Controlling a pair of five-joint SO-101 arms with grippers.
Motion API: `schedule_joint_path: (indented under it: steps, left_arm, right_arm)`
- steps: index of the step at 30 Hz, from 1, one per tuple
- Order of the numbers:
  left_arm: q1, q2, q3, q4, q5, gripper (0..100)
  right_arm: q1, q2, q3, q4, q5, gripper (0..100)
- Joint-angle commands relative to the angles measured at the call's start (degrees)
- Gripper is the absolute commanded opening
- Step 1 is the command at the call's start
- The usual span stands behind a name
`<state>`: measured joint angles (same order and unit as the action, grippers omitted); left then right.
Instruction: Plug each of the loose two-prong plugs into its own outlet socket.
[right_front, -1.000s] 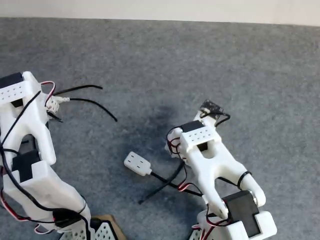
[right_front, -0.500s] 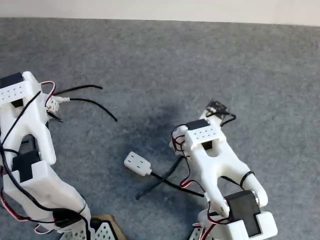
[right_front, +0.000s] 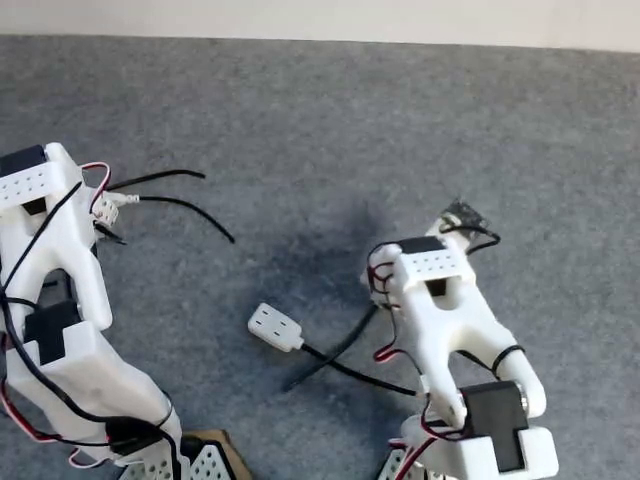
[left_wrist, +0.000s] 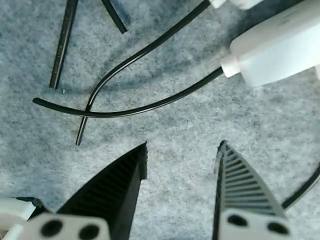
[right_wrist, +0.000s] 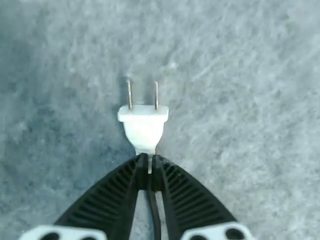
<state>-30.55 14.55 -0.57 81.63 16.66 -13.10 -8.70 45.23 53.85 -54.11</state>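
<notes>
Right fingers (right_wrist: 120, 187) pinch the white plastic two-prong plug (right_wrist: 143, 125) by its neck. Left fingers (left_wrist: 117, 185) are spread wide above black cords (left_wrist: 125, 113). A white rectangular outlet socket (right_front: 275, 327) lies at 8 o'clock from the right arm.

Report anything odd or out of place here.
Nothing looks damaged. One oddity: the right gripper pinches the white plug at its cord end, not its body, so it may pivot. Its prongs look straight.

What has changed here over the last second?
The right arm swung toward the right of the high view, away from the white socket block. Its fingers are shut on a white plug, and the black cord trailed along. The socket block and left arm stayed put.
</notes>
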Motion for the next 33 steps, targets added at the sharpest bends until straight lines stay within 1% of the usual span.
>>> schedule_joint_path:
  steps: [1, 5, 8, 10, 12, 14, 20, 25, 33]
  left_arm:
    - [-0.04, -0.92, -0.31, -0.18, 0.44, 23]
    - [-0.04, -0.92, -0.31, -0.09, 0.44, 23]
    - [-0.04, -0.92, -0.31, -0.09, 0.44, 23]
    - [-0.04, -0.92, -0.31, -0.09, 0.44, 23]
    - [-0.04, -0.92, -0.31, 0.0, 0.44, 23]
    - [-0.04, -0.92, -0.31, 0.0, 0.44, 23]
    - [-0.04, -0.92, -0.31, 0.09, 0.44, 23]
    - [-0.04, -0.92, -0.31, 0.09, 0.44, 23]
    - [-0.04, -0.92, -0.31, 0.18, 0.44, 23]
  right_arm:
    - [1.27, -0.13, -0.13, -1.01, 0.62, 2.4]
    - [1.27, -0.13, -0.13, -1.01, 0.62, 2.4]
    - [-0.57, -0.13, -0.04, -0.75, 0.7, 3.6]
    - [-2.33, -0.13, -0.13, 0.57, 0.7, 8.3]
    - [-2.59, -0.13, -0.13, 0.84, 0.44, 14.4]
    - [-2.59, -0.13, -0.13, 1.01, 0.26, 18.5]
    - [-2.77, -0.13, -0.57, 0.57, 0.18, 18.8]
    - [-2.77, 0.66, -0.13, -3.74, 0.26, 18.8]
    - [-2.77, 11.47, -5.23, -3.47, 0.26, 18.8]
